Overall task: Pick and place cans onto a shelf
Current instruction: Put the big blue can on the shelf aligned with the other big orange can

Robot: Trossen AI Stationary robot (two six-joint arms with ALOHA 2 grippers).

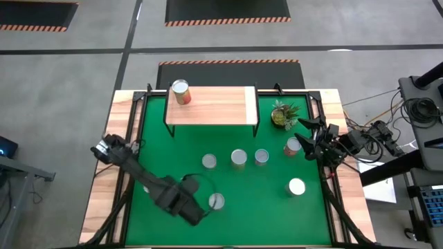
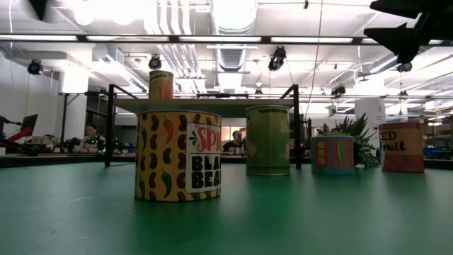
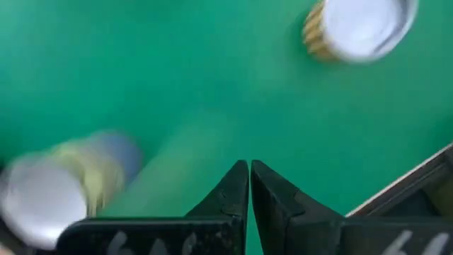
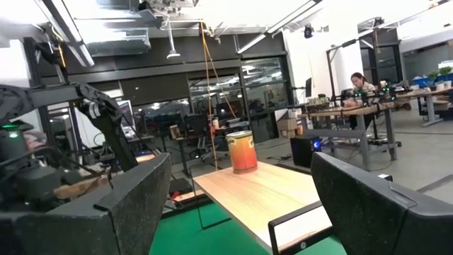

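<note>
Nearest the front edge, the left gripper hovered with fingers pressed together, empty, a can just beside it. Mid-table stood more cans. The right gripper spread wide, holding nothing. Farthest back, one orange can sat on the shelf.

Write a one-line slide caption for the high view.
One orange can stands on the wooden shelf; the left pincer hovers shut near a can, the right pincer open by the plant.

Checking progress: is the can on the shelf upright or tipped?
Upright: the can stands on the shelf, silver top up.
</note>
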